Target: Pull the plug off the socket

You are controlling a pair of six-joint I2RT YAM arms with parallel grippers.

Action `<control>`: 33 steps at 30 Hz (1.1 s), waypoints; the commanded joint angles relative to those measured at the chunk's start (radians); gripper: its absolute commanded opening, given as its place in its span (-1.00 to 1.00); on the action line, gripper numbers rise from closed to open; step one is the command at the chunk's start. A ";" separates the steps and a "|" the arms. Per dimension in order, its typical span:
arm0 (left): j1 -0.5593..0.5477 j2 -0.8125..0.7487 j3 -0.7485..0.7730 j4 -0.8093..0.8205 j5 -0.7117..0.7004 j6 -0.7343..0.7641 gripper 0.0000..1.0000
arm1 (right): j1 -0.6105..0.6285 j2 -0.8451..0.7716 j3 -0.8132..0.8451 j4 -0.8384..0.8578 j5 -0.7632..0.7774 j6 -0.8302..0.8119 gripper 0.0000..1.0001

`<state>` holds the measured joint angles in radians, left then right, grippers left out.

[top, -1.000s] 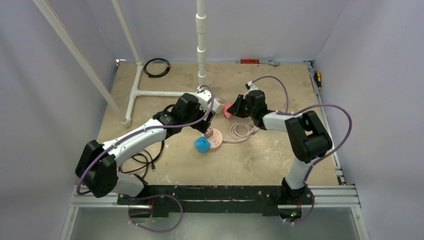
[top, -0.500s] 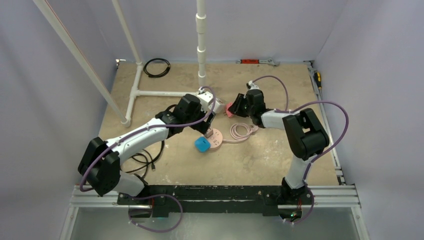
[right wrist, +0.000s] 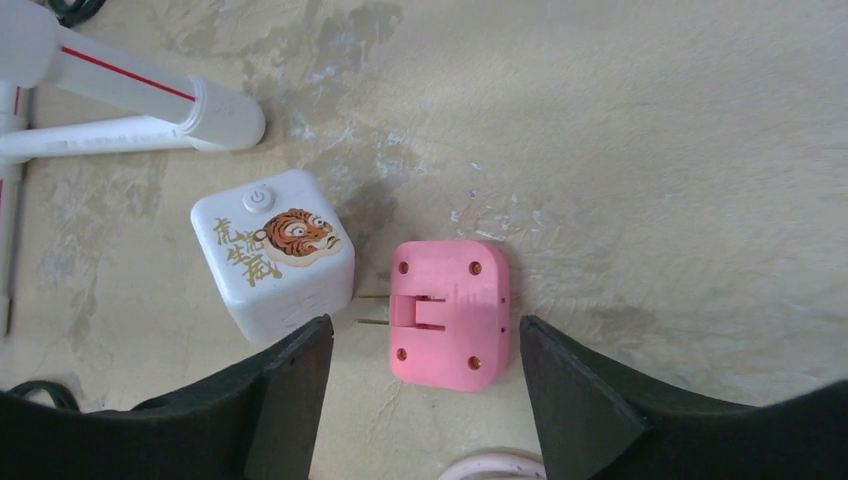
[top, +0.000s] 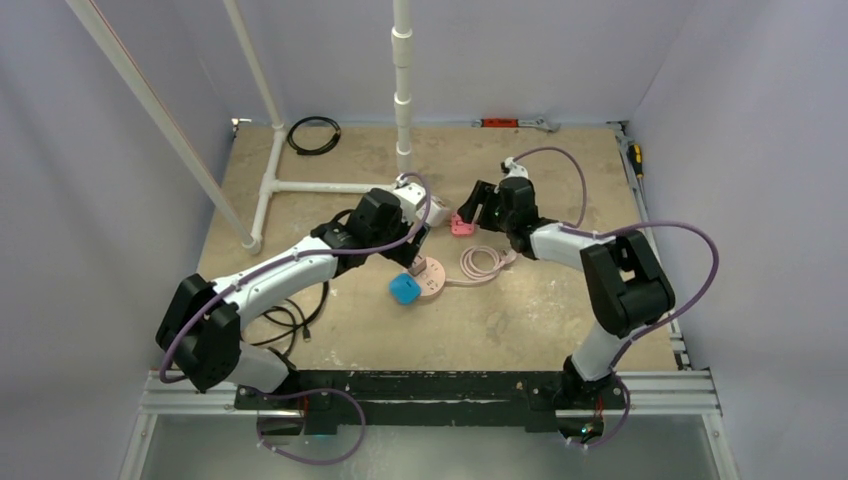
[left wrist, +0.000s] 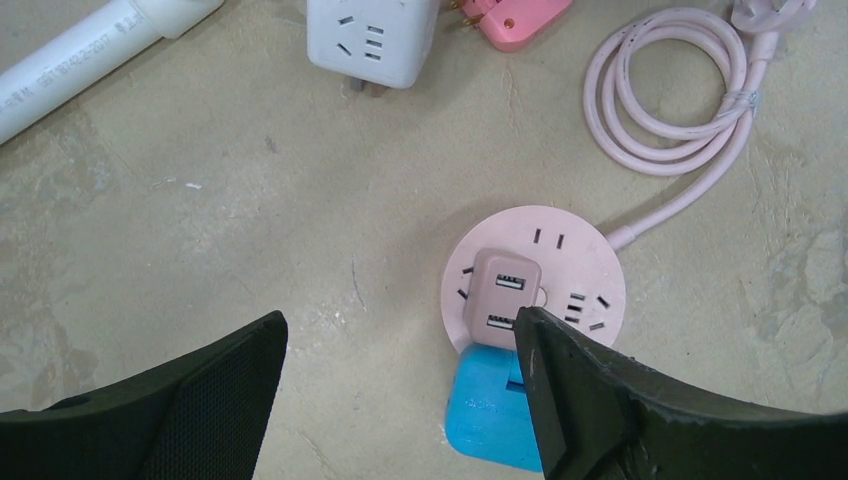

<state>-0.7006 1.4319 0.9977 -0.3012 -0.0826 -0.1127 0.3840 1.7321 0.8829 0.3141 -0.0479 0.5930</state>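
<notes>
Your left arm (top: 285,268) rises from its base at the near left edge, bends at a raised elbow and sends its white forearm diagonally toward the table centre. The left gripper (left wrist: 398,335) points down at a slant. Its jaws stand wide apart and hold nothing; the black, finely ribbed fingers (left wrist: 215,395) frame the table (top: 520,320), a worn, mottled tan board, with parts of the socket and a blue block on it.

The socket (left wrist: 575,265), a flat round pale-pink plastic disc with small slots in its face, lies flat on the table just ahead of the left gripper. One finger overlaps the disc's near edge in the left wrist view; you cannot tell whether they touch. A small dusty-pink rounded-square USB adapter (left wrist: 500,300) sits on the disc's face. A bright blue rounded block (left wrist: 485,415) lies against the near rim. A smooth pink cord (left wrist: 680,95) leaves the disc's side and is coiled in a loop.

Your right arm (top: 620,280) folds at an elbow near the right edge and stretches its forearm leftward. The right gripper (right wrist: 425,330) points down with its jaws parted, straddling the plug (right wrist: 450,270). This square, glossy pink plastic plug lies flat on the table, apart from the socket, beyond the coiled cord. Its two thin metal prongs point at a white rounded cube adapter (right wrist: 275,250) printed with a tiger face, just beside it. A white plastic pipe (right wrist: 130,95) lies farther off.
</notes>
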 commanded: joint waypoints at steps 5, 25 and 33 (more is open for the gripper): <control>0.037 -0.097 -0.031 0.065 -0.007 -0.039 0.67 | -0.002 -0.188 -0.058 -0.020 0.111 -0.094 0.54; 0.126 -0.114 -0.046 0.069 0.019 -0.090 0.67 | 0.473 -0.547 -0.168 -0.197 0.119 -0.272 0.56; 0.129 -0.082 -0.044 0.079 0.005 -0.071 0.67 | 0.584 -0.364 -0.081 -0.183 0.294 -0.309 0.40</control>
<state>-0.5823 1.3315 0.9554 -0.2516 -0.0616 -0.1944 0.9348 1.3067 0.7212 0.1188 0.1253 0.3302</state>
